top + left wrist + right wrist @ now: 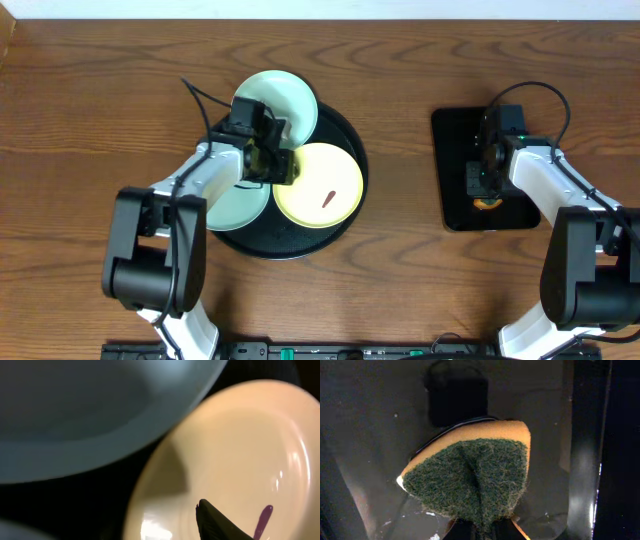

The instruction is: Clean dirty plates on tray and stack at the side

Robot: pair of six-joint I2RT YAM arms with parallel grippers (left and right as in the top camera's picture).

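On the tray point(285, 243) the yellow plate point(325, 185), mint plate point(290, 95) and second mint plate point(235, 205) crowd rim to rim, with little bare tray between. Over their junction sits the left gripper point(270, 160): yellow plate with smear point(329, 197) to its right, mint plate ahead, second mint plate under its wrist. One fingertip point(215, 520) is over the yellow plate; opening and grip can't be told. Over at the rectangular tray point(455, 130), the right gripper point(484, 185) is clamped on the sponge point(470, 477). Wood table point(400, 60) under both.

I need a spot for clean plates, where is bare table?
Bare wood between the round tray and the rectangular tray, and on the table left of the round tray. Crowded: the round tray, filled by three plates and the left arm.
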